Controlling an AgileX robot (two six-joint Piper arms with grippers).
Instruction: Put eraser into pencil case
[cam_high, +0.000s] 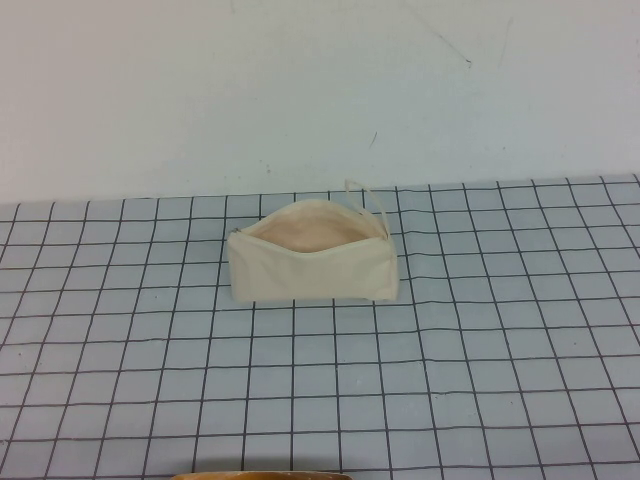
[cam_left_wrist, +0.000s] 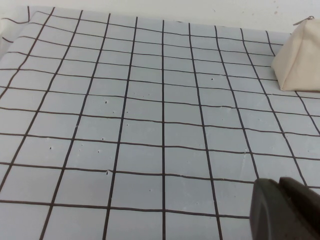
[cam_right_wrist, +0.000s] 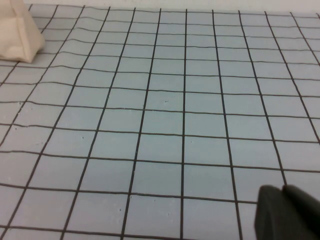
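On gridded mat (cam_high: 450, 400): pencil case (cam_high: 312, 262) unzipped, well apart from left claw (cam_left_wrist: 287, 210), right claw (cam_right_wrist: 287, 212); both claws shut, empty.

The high view looks down from the robot's side across the gridded mat (cam_high: 400, 380) toward the pale back wall (cam_high: 300, 90), with the pencil case (cam_high: 312, 265) mid-frame. Each wrist camera sits low over the mat, the left gripper (cam_left_wrist: 285, 210) and right gripper (cam_right_wrist: 287, 212) edging each frame. All three views share the pencil case.
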